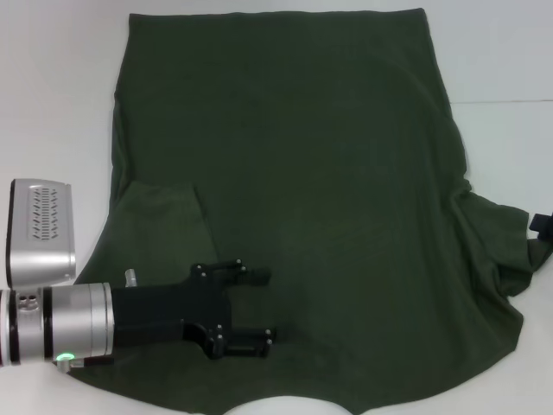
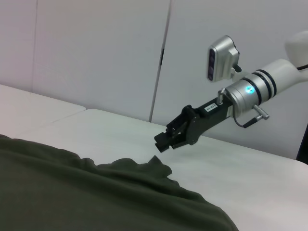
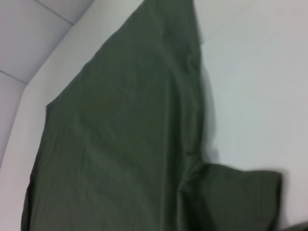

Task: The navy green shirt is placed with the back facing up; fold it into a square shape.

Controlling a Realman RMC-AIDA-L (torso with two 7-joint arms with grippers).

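Left gripper (image 1: 259, 307) hovering with jaws apart over navy green shirt (image 1: 311, 190) near its near-left edge; right gripper (image 2: 163, 142) off the shirt's right sleeve, state unclear; bare white table (image 1: 510, 78) far right.

Olive shirt (image 1: 294, 199) flat, back up

Lighting was bright, even and diffuse from overhead. The white tabletop (image 1: 510, 69) read near overexposed, without hard glare. The navy green shirt (image 1: 285, 173) rendered dark, its folds low in contrast, throwing only soft, narrow shadows. The right wrist view was noticeably blurred; head view sharp.
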